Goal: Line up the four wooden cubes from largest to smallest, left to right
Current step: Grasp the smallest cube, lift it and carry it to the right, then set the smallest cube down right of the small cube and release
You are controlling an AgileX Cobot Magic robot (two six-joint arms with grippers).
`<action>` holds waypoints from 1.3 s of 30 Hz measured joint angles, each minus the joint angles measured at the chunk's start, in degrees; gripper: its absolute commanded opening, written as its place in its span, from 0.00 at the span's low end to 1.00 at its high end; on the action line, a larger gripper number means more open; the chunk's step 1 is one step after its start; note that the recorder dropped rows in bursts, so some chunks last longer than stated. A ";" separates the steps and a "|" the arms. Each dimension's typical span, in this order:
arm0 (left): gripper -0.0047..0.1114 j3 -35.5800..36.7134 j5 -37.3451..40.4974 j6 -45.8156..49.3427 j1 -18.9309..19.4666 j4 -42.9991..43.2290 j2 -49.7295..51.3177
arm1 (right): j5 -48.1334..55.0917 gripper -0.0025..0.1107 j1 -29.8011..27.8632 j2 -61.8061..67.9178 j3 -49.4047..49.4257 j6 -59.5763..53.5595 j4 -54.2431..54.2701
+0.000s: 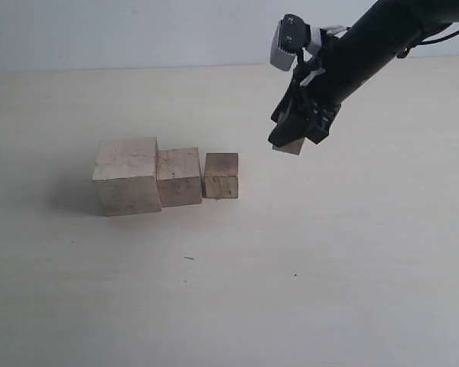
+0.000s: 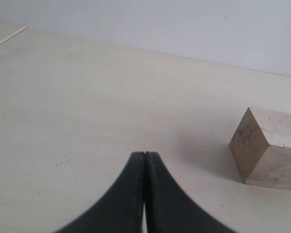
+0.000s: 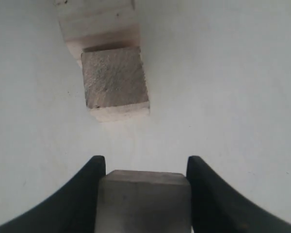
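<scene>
Three pale wooden cubes stand in a row on the table: the big whitish cube (image 1: 126, 176) at the left, a medium cube (image 1: 179, 177) touching it, then a smaller cube (image 1: 221, 175) a little apart. The smallest tan cube (image 1: 291, 145) hangs above the table, right of the row, with my right gripper (image 1: 297, 131) shut on it. In the right wrist view that cube (image 3: 143, 201) fills the gap between the fingers, and the smaller cube (image 3: 115, 80) lies ahead. My left gripper (image 2: 145, 155) is shut and empty, with the big cube (image 2: 267, 148) off to its side.
The pale table (image 1: 329, 267) stretches around the row. A light wall (image 1: 138, 30) runs behind the table's far edge. The right arm (image 1: 382, 38) reaches in from the upper right of the exterior view.
</scene>
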 measured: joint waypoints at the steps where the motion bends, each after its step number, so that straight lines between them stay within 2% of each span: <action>1: 0.04 0.00 0.00 0.00 0.00 0.00 0.00 | 0.33 0.02 0.13 0.61 0.00 -1.15 0.03; 23: 0.04 0.00 0.00 0.00 0.00 0.00 0.00 | 1.09 0.02 0.82 8.04 0.00 -14.01 8.55; 36: 0.04 0.00 0.00 0.00 0.00 0.00 0.00 | -4.10 0.02 4.55 8.04 0.20 -11.87 4.44; 39: 0.04 0.00 0.00 0.00 0.00 0.00 0.00 | -4.21 0.08 4.55 8.04 0.13 -11.60 4.30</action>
